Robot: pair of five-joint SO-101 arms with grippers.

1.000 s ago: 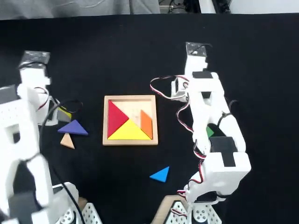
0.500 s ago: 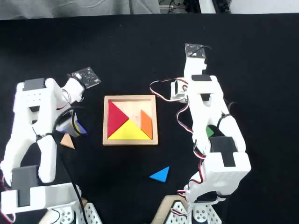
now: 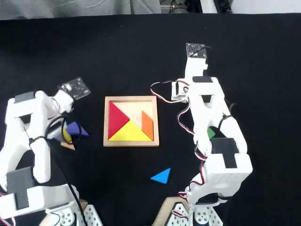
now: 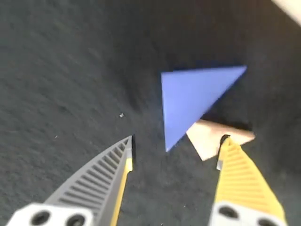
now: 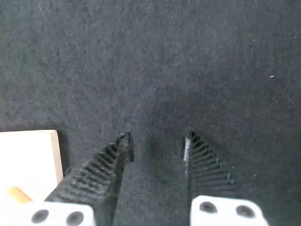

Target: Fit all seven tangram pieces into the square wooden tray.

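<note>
The square wooden tray (image 3: 131, 99) holds a red triangle (image 3: 117, 120), a yellow triangle (image 3: 130, 133) and an orange piece (image 3: 147, 125). Left of it lie a dark blue triangle (image 3: 78, 129) (image 4: 193, 96) and a small tan triangle (image 3: 68, 146) (image 4: 207, 137). My left gripper (image 4: 176, 141) hangs open just above them, its yellow finger (image 4: 235, 169) over the tan piece. A light blue triangle (image 3: 161, 176) lies in front of the tray. My right gripper (image 5: 156, 139) stands open over bare cloth beside a tray corner (image 5: 28, 155). A green piece (image 3: 211, 133) peeks out under the right arm (image 3: 207, 108).
Black cloth covers the table. Both arm bases (image 3: 188, 212) stand at the near edge. The left arm (image 3: 28, 136) covers part of the dark blue triangle from above.
The left gripper turned and came down over the dark blue and tan triangles. The right arm and all pieces kept still.
</note>
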